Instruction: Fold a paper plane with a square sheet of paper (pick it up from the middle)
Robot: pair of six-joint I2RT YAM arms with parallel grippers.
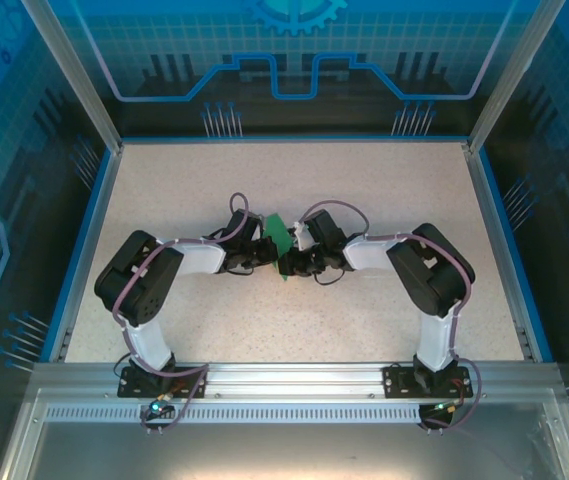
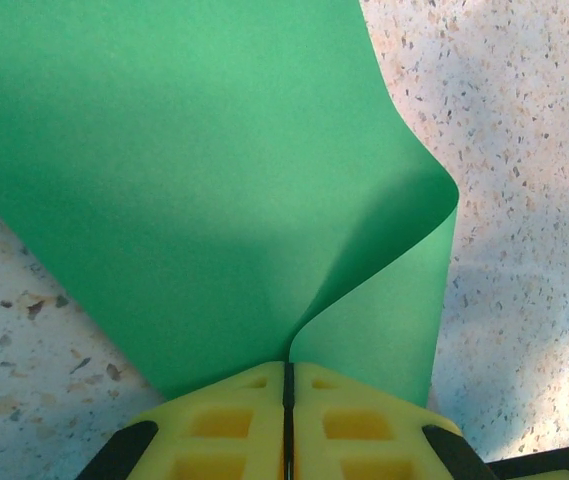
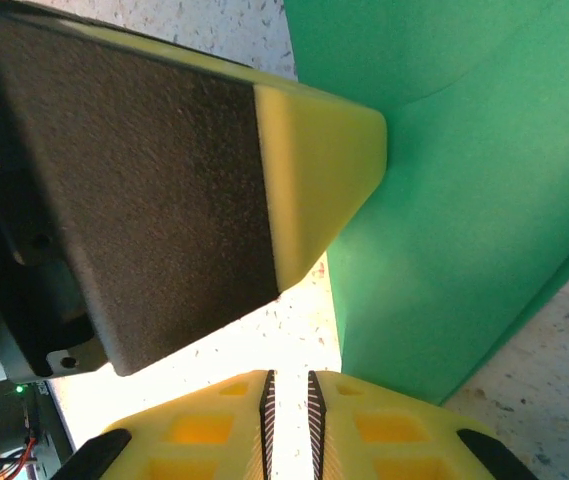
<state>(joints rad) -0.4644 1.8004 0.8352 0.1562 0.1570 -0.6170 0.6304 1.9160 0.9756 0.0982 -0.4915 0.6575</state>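
1. The left gripper (image 2: 287, 388) sits at the bottom centre of its wrist view and is clamped tight. Its yellow fingers (image 2: 214, 425) meet with no gap, and green paper runs straight into the seam between them.
2. The square sheet of paper (image 2: 194, 180) rises out of that pinch toward the top of the frame. One side spreads flat across the upper left. The other bends round in a soft, uncreased loop at right centre.
3. The right gripper (image 3: 291, 405) is at the bottom centre of its own view, with its fingers a thin slit apart and brightness showing through. The sheet's edge stands just beside the right-hand fingertip. I cannot tell whether it nips that edge or holds nothing.
4. In the same view the left gripper's black, yellow-tipped finger looms at the upper left, its tip against the green.
5. From overhead, both grippers meet at mid-frame with the paper standing between them as a small green patch over the speckled table (image 1: 384, 200). I cannot make out whether it touches the surface.
6. I judge the sheet to be feather-light, limp and smooth.
   - It will flop wherever it is unsupported and will slide out of a shallow pinch.
   - Any stray squeeze will leave a lasting crease.
   - The safest hold looks to be deep and flat on an edge or along the intended fold, well apart from the other hold.
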